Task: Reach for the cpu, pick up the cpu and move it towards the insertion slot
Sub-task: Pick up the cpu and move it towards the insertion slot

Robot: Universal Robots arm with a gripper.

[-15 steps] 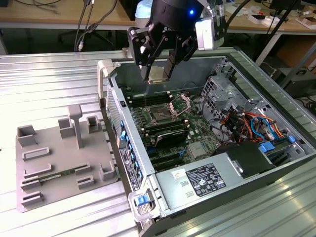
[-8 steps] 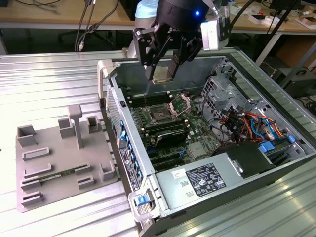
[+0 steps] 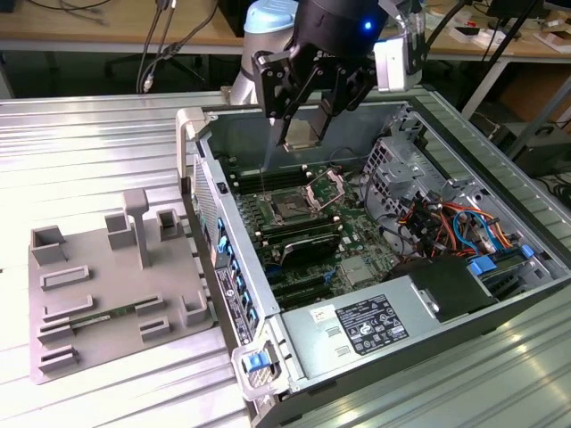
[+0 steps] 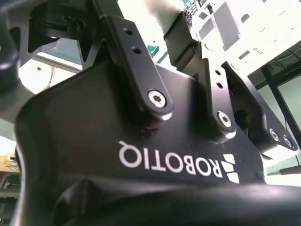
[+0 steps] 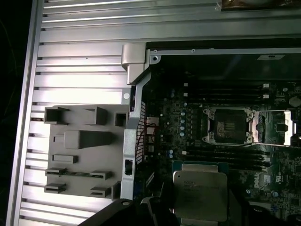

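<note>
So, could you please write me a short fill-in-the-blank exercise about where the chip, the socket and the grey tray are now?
1. The gripper holds the chip ____ (above / on) the motherboard.
2. The socket is ____ (empty / filled), and its metal bracket stands open.
3. The grey tray lies outside the computer case, on the exterior view's ____ (left / right).
Missing words: above; empty; left.
</note>
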